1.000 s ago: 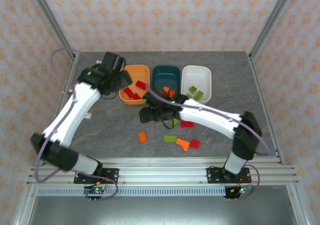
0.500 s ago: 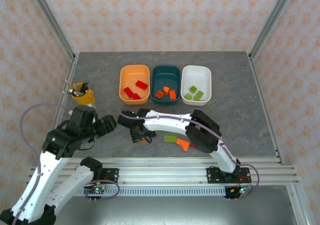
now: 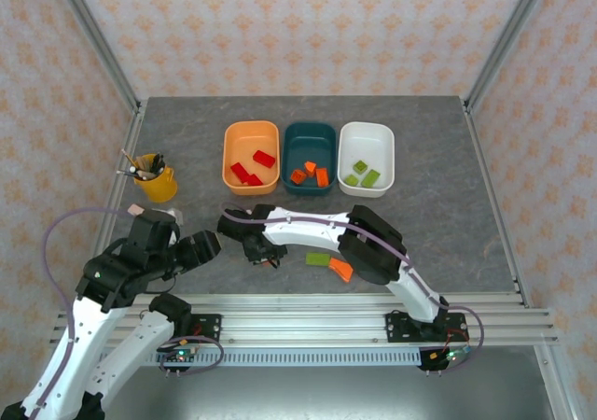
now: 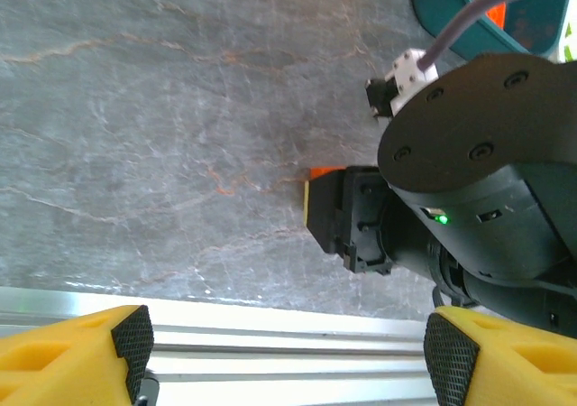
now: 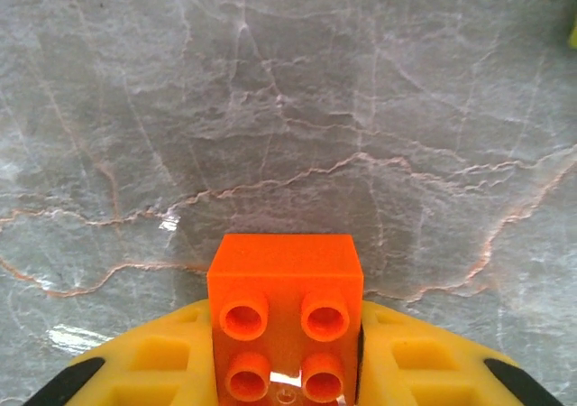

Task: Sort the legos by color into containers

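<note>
One small orange plastic lego brick [image 5: 286,275], likely light, stiff, slick, pinched by its sides in right gripper [image 5: 287,356]; left gripper [image 4: 287,347] wide, empty.

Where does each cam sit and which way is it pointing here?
Top: above and behind the bases, looking down on the table; left gripper and right gripper show.
Left wrist: low by the near rail, looking down; own open fingers frame the right gripper.
Right wrist: close over the table, looking down; own fingers clamp the orange brick.
Shared: both wrist views catch that brick.
</note>
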{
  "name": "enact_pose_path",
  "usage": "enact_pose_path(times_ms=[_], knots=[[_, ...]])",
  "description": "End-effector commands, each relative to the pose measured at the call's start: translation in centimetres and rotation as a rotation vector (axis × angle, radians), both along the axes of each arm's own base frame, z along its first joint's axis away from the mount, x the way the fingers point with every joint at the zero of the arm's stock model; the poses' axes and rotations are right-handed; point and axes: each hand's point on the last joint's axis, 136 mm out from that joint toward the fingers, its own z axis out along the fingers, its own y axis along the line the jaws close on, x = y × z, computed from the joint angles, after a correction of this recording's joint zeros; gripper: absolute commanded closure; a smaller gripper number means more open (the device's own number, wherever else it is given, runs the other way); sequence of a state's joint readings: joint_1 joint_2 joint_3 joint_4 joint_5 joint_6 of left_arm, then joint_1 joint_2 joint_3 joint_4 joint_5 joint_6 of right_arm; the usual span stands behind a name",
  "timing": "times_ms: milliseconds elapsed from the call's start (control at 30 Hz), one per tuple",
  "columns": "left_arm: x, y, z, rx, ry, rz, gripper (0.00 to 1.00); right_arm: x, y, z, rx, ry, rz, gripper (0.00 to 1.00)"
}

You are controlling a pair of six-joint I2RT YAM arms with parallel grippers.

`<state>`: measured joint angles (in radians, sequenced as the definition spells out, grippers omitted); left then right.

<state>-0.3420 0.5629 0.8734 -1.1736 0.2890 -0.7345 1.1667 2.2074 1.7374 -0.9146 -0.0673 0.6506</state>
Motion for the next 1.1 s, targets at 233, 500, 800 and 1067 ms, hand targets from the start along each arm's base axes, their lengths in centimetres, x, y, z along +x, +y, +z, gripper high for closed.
enact_pose_path(times_ms=[233,500,800,1067], knots=[[5.3,-3.5,3.7,-0.130,-0.089,-0.029,0.18,9.1,-4.8,11.5,0.119,-0.204,-0.154,0.75],[12.7,-6.2,4.3,-0.152,-0.086,-0.013,0.18,20.0,-8.8,13.0,0.230,-0.211,-0.309,0.75],[20.5,-8.6,3.0,-0.102,-0.063,-0.030,0.19,29.5,-9.3,9.2,0.296,-0.189,-0.345,0.74],[23.0,-9.5,1.5,-0.083,-0.023,-0.040,0.19,32.3,-9.1,5.3,0.334,-0.153,-0.320,0.66]])
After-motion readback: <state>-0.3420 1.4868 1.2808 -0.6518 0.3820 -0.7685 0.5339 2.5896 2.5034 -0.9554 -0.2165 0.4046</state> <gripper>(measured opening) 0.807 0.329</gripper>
